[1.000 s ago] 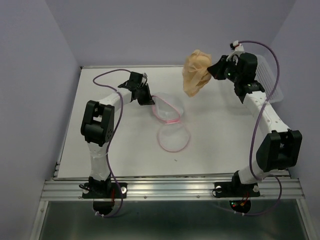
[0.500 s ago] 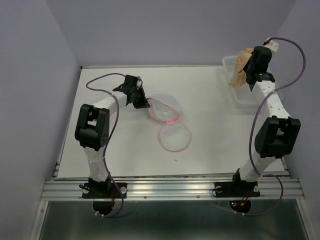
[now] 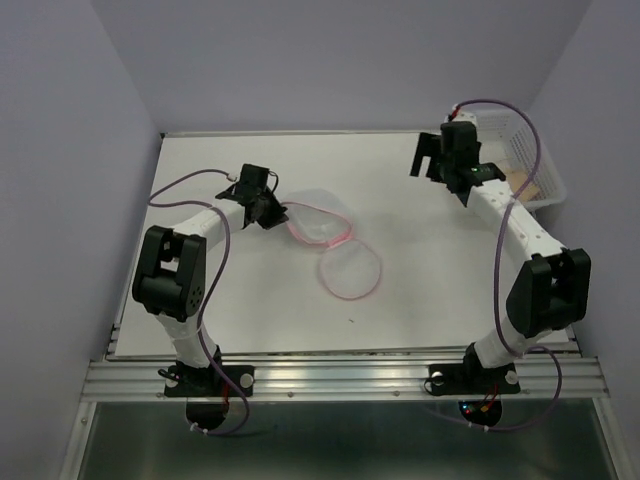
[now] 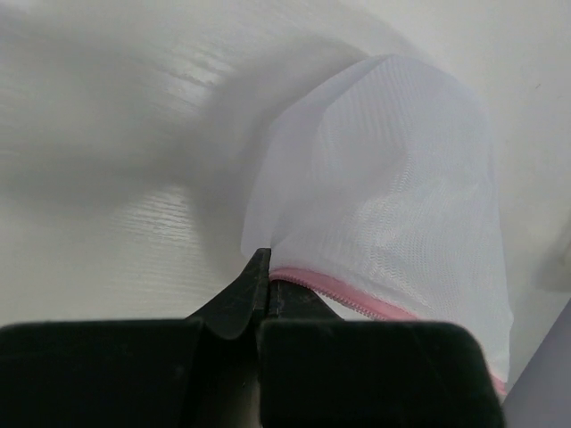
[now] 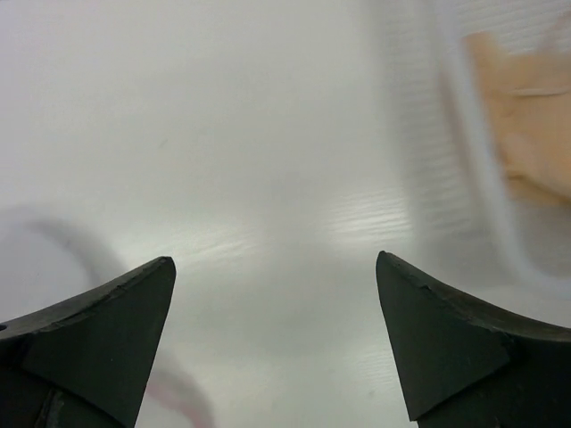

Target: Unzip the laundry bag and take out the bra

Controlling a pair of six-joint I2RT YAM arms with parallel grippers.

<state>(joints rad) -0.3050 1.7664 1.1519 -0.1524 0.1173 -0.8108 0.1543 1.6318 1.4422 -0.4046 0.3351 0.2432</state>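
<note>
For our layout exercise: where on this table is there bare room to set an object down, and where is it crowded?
Free: the table stretch between the laundry bag and the right arm; also the far strip behind the bag. Crowded: left gripper pinching the bag; basket holding the bra far right.

Two slim robot arms. The left arm and the right arm are each built of white tubular links joined by chunky black joint housings. A thin purple cable loops loosely along each arm. The black bases carry small red lights. Each arm ends in matte black, wedge-shaped jaws.
</note>
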